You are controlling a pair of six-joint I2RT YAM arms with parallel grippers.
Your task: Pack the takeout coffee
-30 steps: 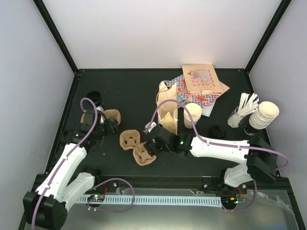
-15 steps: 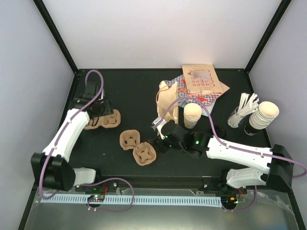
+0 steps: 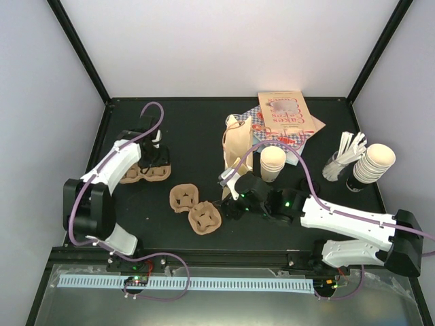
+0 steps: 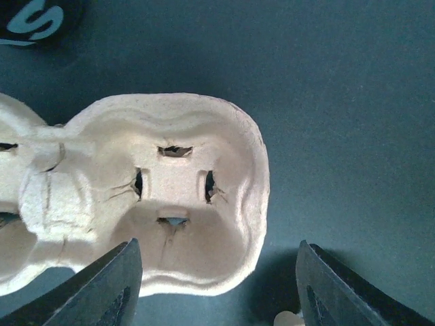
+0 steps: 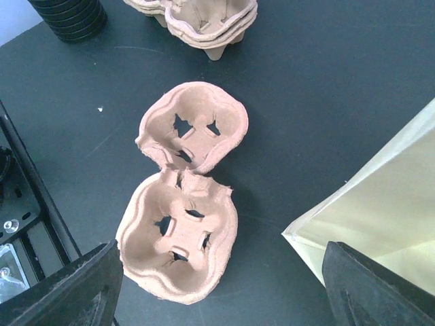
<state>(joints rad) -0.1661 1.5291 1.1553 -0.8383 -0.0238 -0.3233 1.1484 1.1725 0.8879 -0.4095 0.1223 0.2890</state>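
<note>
Two brown moulded-cardboard cup carriers (image 3: 196, 207) lie empty mid-table in the overhead view; a tan paper bag (image 3: 238, 146) stands upright behind them, its inside unseen, and what looks like the small cream paper cup with round black lid (image 3: 304, 183) sits right of the lidless cream cup stack (image 3: 273, 163), only its lid showing. From the left wrist, the left gripper (image 4: 217, 248) gapes wide over an empty well of a further carrier pile (image 4: 170, 197). From the right wrist, the right gripper (image 5: 223, 251) hangs open wider still above the pair, and a black lid stack (image 5: 68, 13) shows that the left arm covers overhead.
</note>
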